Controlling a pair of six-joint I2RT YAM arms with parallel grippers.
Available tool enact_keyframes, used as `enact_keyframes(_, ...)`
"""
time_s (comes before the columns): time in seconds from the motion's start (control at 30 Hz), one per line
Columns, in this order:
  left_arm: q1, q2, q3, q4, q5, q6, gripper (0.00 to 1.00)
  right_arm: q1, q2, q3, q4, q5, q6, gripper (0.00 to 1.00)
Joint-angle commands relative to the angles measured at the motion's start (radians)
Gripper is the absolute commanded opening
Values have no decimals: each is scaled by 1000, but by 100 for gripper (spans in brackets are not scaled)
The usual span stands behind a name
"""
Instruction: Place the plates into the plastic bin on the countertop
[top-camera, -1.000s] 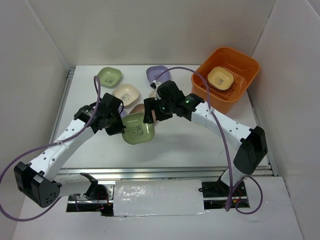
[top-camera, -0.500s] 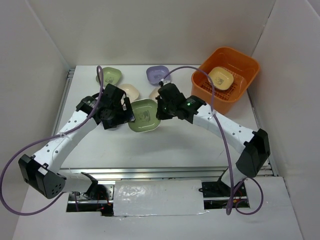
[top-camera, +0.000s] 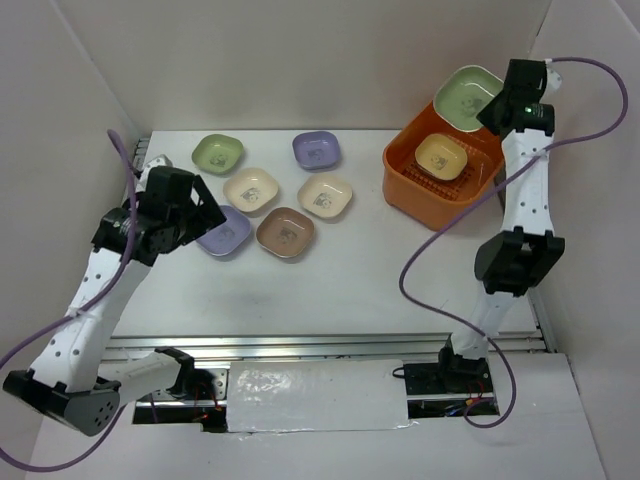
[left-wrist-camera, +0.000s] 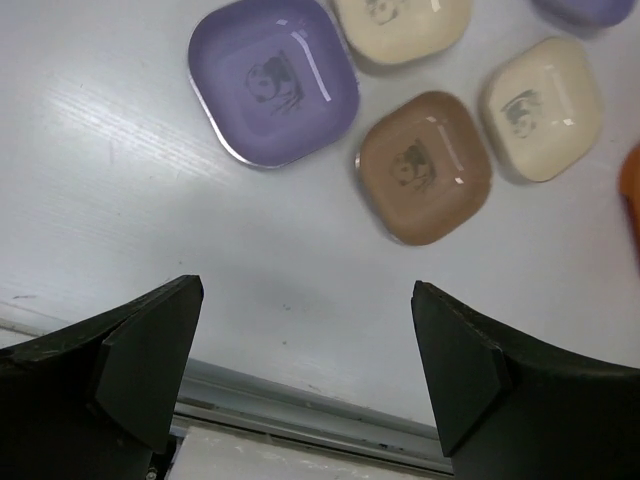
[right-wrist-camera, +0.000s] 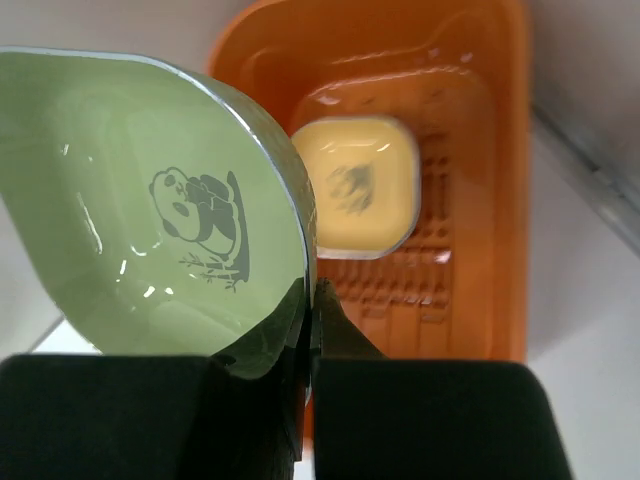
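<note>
The right gripper (right-wrist-camera: 312, 300) pinches the rim of a green plate (top-camera: 468, 95), held tilted above the far edge of the orange bin (top-camera: 440, 212), hollow side up. A yellow plate (top-camera: 441, 153) lies flat inside the bin. The left gripper (left-wrist-camera: 307, 292) hangs wide open and empty over the countertop (top-camera: 380, 270).

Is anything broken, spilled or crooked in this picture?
Nothing is broken or spilled. Only the glossy green rounded-square plate is tilted, pinched at its rim by the right hand over the orange plastic bin.
</note>
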Motion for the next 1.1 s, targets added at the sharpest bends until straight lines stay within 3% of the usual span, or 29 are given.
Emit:
enact_keyframes(0.0,34,37,-82,24,53,71,99,-75,187,110,-90,-87,-4,0)
enact_keyframes(0.17,64,25,-159,78,140,119,99,-135,277,96,4,-82,28,2)
enact_keyframes(0.4,70,39,-194,68,121,134,99,-147,423,156,31,-132,20,3)
enact_keyframes(0.57,75,54,-228,82,125,125,99,-146,469,144,82,-167,31,10)
enact_keyframes(0.6,75,63,-231,84,127,122,99,-146,471,139,90,-184,33,16)
enact_keyframes(0.7,75,80,-236,99,128,119,99,-146,472,127,132,-204,37,50)
enact_keyframes(0.73,74,83,-239,105,121,119,99,-143,465,127,158,-259,42,71)
enact_keyframes(0.8,80,92,-260,131,110,110,99,-137,445,119,194,-304,39,100)
enact_keyframes(1.07,213,141,-400,238,125,-19,99,-54,235,221,199,-307,33,100)
